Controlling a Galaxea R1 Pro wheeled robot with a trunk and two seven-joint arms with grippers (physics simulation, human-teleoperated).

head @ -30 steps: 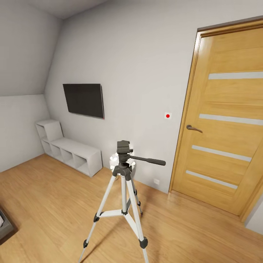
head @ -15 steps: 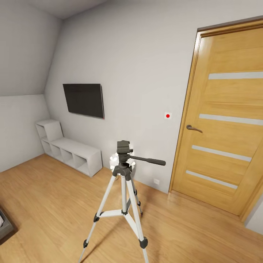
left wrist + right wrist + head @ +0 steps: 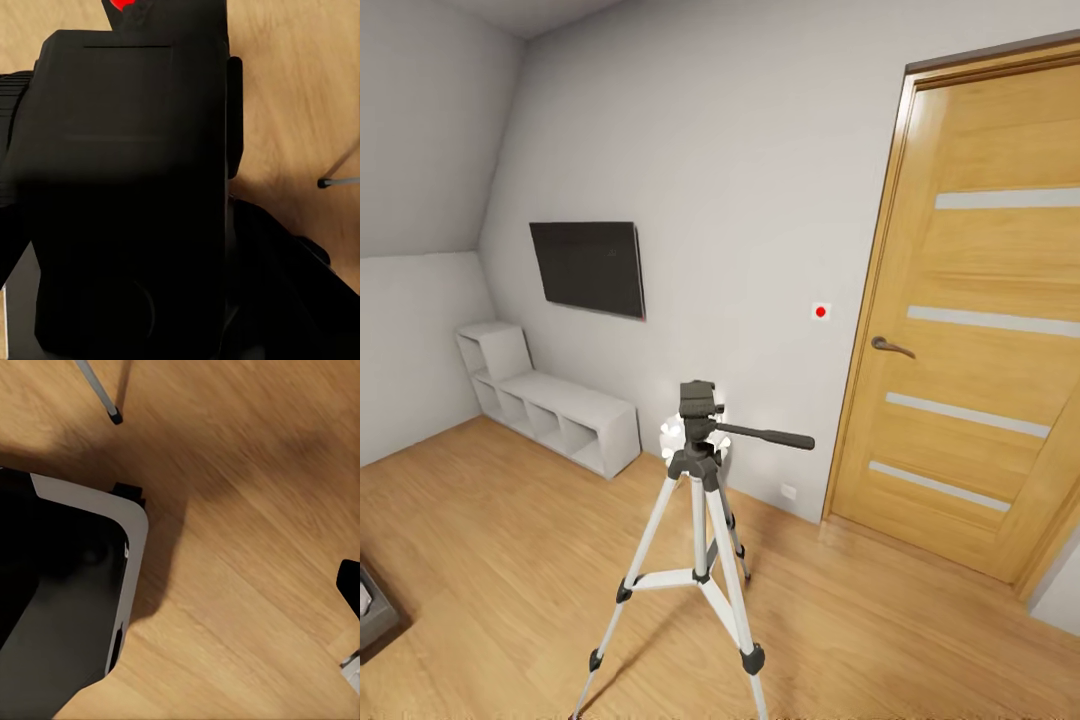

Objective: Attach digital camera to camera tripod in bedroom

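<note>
The tripod (image 3: 700, 520) stands upright on the wood floor (image 3: 500, 540) of the bedroom, in the middle of the head view. Its three silver legs spread from a black hub, each ending in a black foot. The black head (image 3: 700, 405) sits on top, and the pan handle (image 3: 765, 436) extends level toward the door (image 3: 980, 380). The head plate is bare.

Behind the tripod, the grey wall (image 3: 760, 200) carries a dark screen (image 3: 588, 268) and a small white plate with a red dot (image 3: 820, 311). White cube shelves (image 3: 550, 412) stand against the wall below the screen. The oak door with pale stripes is closed, with its lever handle (image 3: 892, 347) on the side nearer the tripod.

In the left wrist view, the camera (image 3: 127, 195) sits close to the lens as a large black block with a red mark at one edge. It is above the wood floor, and one tripod foot (image 3: 330, 182) lies well apart from it. The left fingers are not distinguishable against the black body, so the grasp state cannot be determined.

In the right wrist view, the floor, a tripod foot (image 3: 114, 414) and a black, silver-edged part of the robot base (image 3: 67, 600) appear. A dark shape (image 3: 350, 585) at the frame edge is not identifiable. The right hand state cannot be determined.
</note>
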